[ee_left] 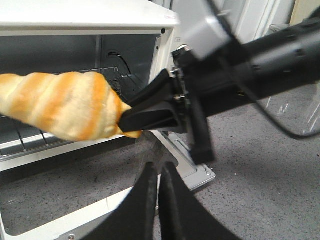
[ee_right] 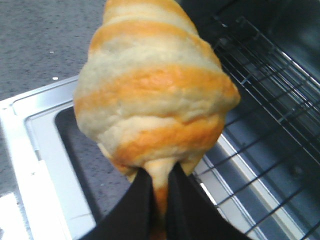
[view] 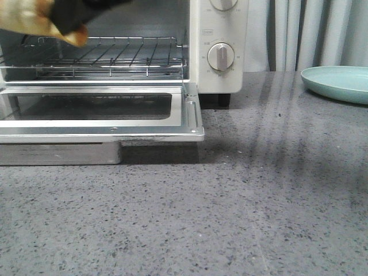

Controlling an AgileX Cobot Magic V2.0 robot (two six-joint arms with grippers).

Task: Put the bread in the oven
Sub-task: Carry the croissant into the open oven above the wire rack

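Nearest to us in the front view is the grey speckled stone-look countertop (view: pixel 230 218). On it, further back at left, we see the cream-white toaster oven (view: pixel 221 75) with its glass-windowed drop-down door (view: pixel 98 112) lying flat open and its wire rack (view: pixel 109 57) exposed inside the cavity. Two round silver-centred dials (view: pixel 221 57) sit on the right panel. Far right, well apart from the oven, a light teal plate (view: pixel 339 83) rests on the counter in front of pale curtains (view: pixel 310 34).

We see the bread, a golden-brown crescent roll with cream stripes (ee_right: pixel 152 95), held in the air by the black right gripper (ee_right: pixel 160 200). Its two fingers are pinched on one tapered end of the roll. In the right wrist view the roll hangs above the open door's glass and frame, right at the front edge of the rack, not touching either. In the left wrist view the same roll (ee_left: pixel 62 110) sits in front of the oven opening, with the right gripper (ee_left: pixel 132 117) clamping its tip from the side. In the front view only part of the roll (view: pixel 43 23) shows at upper left, above the rack.

The left gripper (ee_left: pixel 157 172) hovers over the door's outer corner, fingers pressed nearly together, nothing between them.
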